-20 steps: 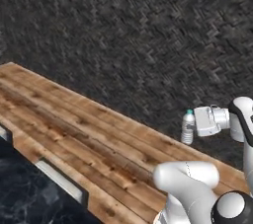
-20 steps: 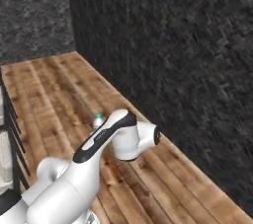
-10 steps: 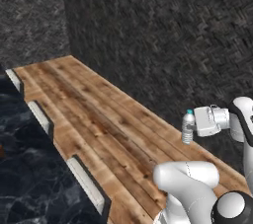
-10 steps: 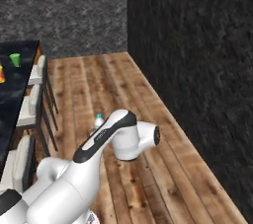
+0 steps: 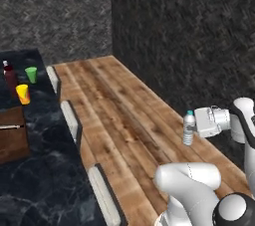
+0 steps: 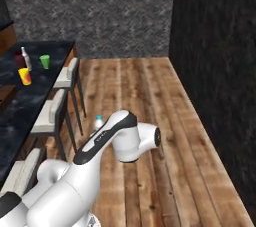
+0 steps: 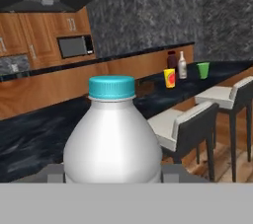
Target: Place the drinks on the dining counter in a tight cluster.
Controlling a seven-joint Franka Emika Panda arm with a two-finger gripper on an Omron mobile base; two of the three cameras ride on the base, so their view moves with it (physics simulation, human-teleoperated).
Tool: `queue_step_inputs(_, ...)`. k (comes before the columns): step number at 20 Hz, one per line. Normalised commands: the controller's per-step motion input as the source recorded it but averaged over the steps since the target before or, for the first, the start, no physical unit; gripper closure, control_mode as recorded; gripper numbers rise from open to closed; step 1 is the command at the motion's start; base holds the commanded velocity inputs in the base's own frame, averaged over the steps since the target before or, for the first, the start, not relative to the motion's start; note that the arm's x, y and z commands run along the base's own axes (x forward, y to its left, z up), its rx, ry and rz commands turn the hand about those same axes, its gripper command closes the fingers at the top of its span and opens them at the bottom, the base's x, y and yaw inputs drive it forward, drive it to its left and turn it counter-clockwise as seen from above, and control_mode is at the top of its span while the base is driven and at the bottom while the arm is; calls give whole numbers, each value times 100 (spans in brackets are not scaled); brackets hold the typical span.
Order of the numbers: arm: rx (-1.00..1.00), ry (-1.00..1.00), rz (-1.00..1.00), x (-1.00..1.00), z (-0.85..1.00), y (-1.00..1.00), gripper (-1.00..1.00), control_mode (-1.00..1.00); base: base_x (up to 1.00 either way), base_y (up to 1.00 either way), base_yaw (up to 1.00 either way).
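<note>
The wooden floor (image 5: pixel 124 115) spans most of both base views, bounded by dark textured walls. The dining counter (image 5: pixel 35 165) (black marble with white veins) runs along the left side of both base views, with light-seated stools (image 6: pixel 50 116) lined up against its floor-side edge. In the hand view the same counter (image 7: pixel 59 124) extends toward wooden cabinets (image 7: pixel 39 35) fitted with a built-in microwave (image 7: pixel 75 46).

The white arm (image 6: pixel 115 138) reaches out over the floor. The gripper (image 5: pixel 195 126) is closed on the clear bottle (image 5: pixel 189 128), which is held upright above the floor, well apart from the counter. In the hand view this bottle (image 7: pixel 112 139) stands directly ahead, light-blue cap (image 7: pixel 111 87) uppermost.

The other two drinks stand on the far end of the counter. The maroon bottle (image 7: pixel 172 59) and the tan bottle (image 7: pixel 182 65) with a white neck are just beside each other. A yellow cup (image 7: pixel 169 78) sits near them on one side, a green cup (image 7: pixel 203 70) on the other. In the left base view the maroon bottle (image 5: pixel 10 81) stands behind the yellow cup (image 5: pixel 23 94), with the green cup (image 5: pixel 31 74) nearby. A wooden board (image 5: pixel 12 135) lies on the counter, nearer the camera than the cups.
</note>
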Motion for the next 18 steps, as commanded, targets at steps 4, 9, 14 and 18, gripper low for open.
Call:
queue_step_inputs(4, 0, 0, 0, 0, 0, 0, 100, 100, 65, -23, 24)
queue_step_inputs(9, 0, 0, 0, 0, 0, 0, 100, 100, 60, -43, 4)
queue_step_inputs(14, 0, 0, 0, 0, 0, 0, 100, 100, 62, -37, 10)
queue_step_inputs(18, 0, 0, 0, 0, 0, 0, 100, 100, 62, -25, 24)
